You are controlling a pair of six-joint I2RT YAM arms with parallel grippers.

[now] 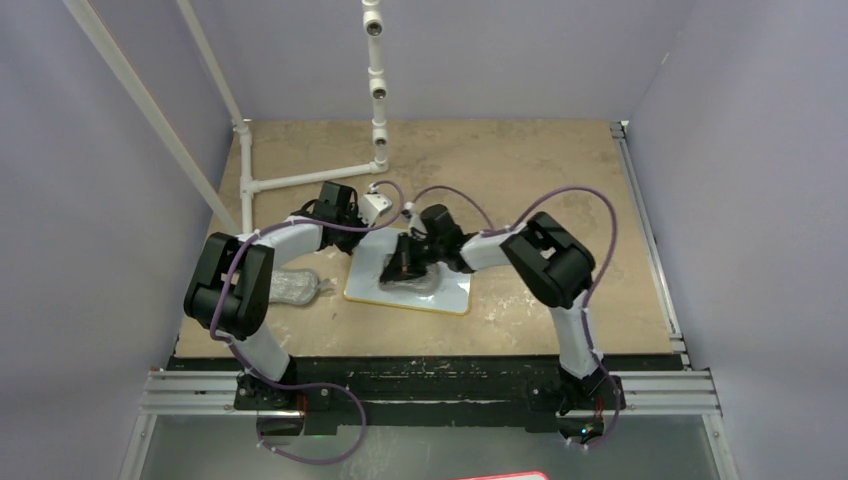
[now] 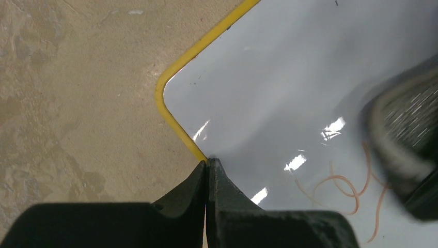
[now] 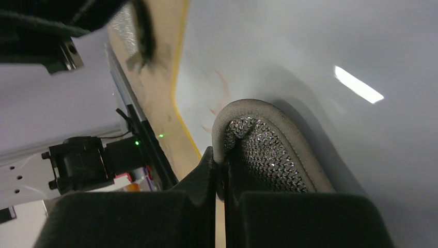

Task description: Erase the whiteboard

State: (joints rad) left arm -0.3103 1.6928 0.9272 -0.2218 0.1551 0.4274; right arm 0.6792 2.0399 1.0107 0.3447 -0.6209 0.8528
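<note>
The whiteboard, white with a yellow rim, lies flat in the middle of the table. My left gripper is shut on the board's yellow rim near a corner, holding the board. Faint red scribbles mark the whiteboard. My right gripper is shut on the edge of a grey oval cloth pad, which lies against the whiteboard beside faint red marks. From above, the right gripper and its pad sit over the board's left half.
A second grey pad lies on the table left of the board, under the left arm's elbow. A white pipe frame stands at the back left. Purple walls close in both sides. A metal rail runs along the near edge.
</note>
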